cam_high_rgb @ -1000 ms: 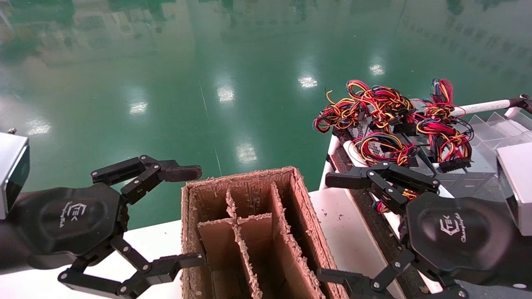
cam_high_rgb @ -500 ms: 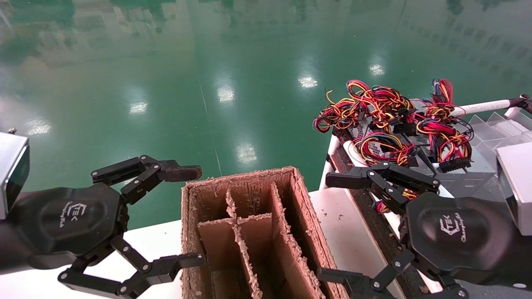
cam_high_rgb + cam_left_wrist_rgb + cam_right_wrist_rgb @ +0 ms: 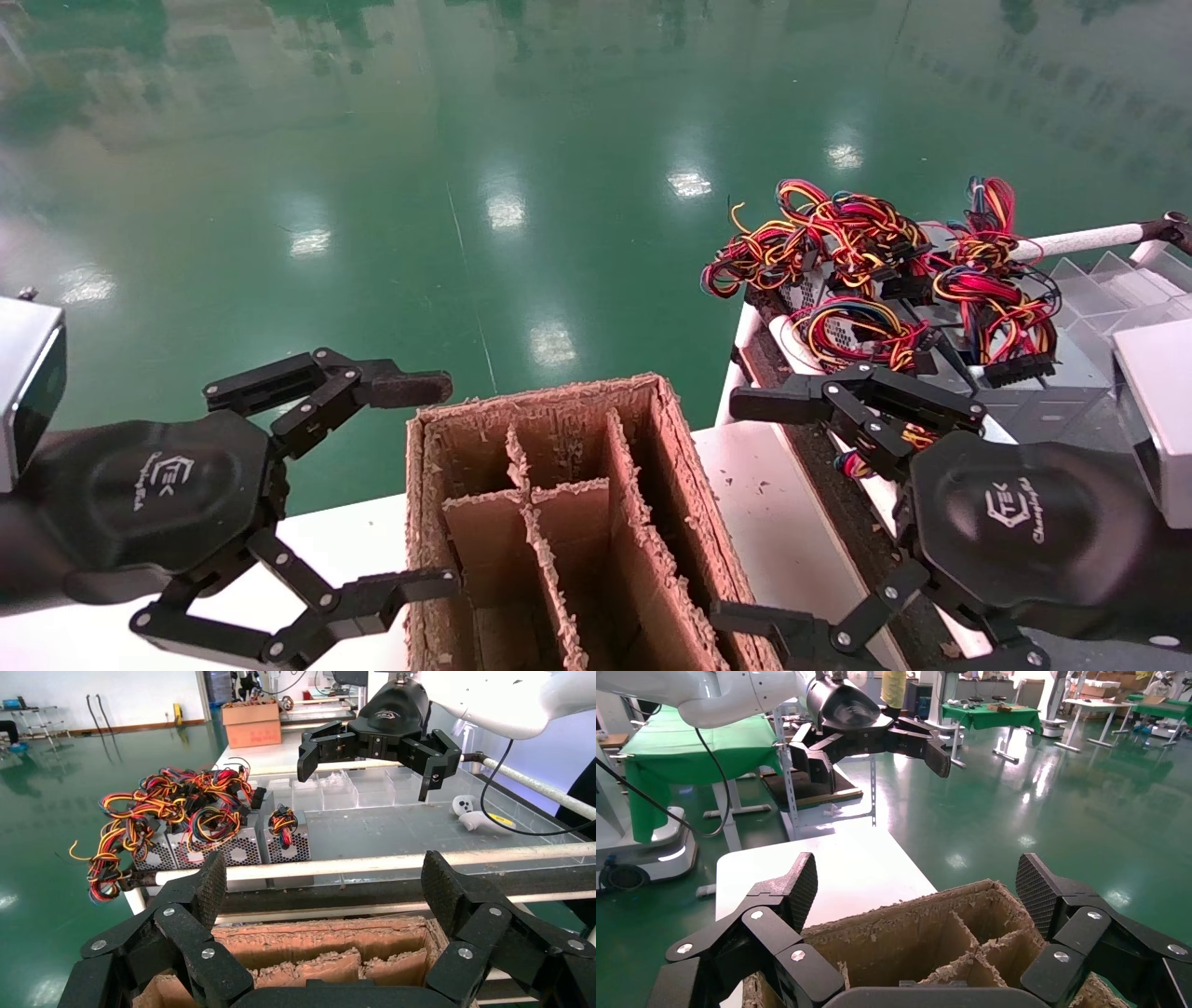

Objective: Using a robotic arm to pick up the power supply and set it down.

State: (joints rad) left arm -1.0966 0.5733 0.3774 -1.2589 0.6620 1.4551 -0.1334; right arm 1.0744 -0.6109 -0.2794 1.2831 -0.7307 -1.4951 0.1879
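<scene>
Silver-grey power supplies (image 3: 843, 328) with tangled red, yellow and black wires (image 3: 838, 233) stand in a row at the far right; their perforated vents (image 3: 235, 850) face the left wrist view. My left gripper (image 3: 419, 485) hangs open at the left side of the brown cardboard box (image 3: 540, 396), holding nothing. My right gripper (image 3: 750, 513) hangs open at the box's right side, in front of the power supplies and apart from them. Each wrist view looks across the divided box (image 3: 323, 934) (image 3: 898, 938) between its own open gripper (image 3: 325, 888) (image 3: 916, 888) at the other gripper (image 3: 372, 748) (image 3: 877, 734).
The box stands on a white table (image 3: 773, 522). A white rail (image 3: 1080, 240) and a dark edge strip (image 3: 838, 503) border the grey shelf under the power supplies. Clear plastic dividers (image 3: 1108, 280) sit behind them. A white controller (image 3: 471, 811) lies on the shelf. Green floor lies beyond.
</scene>
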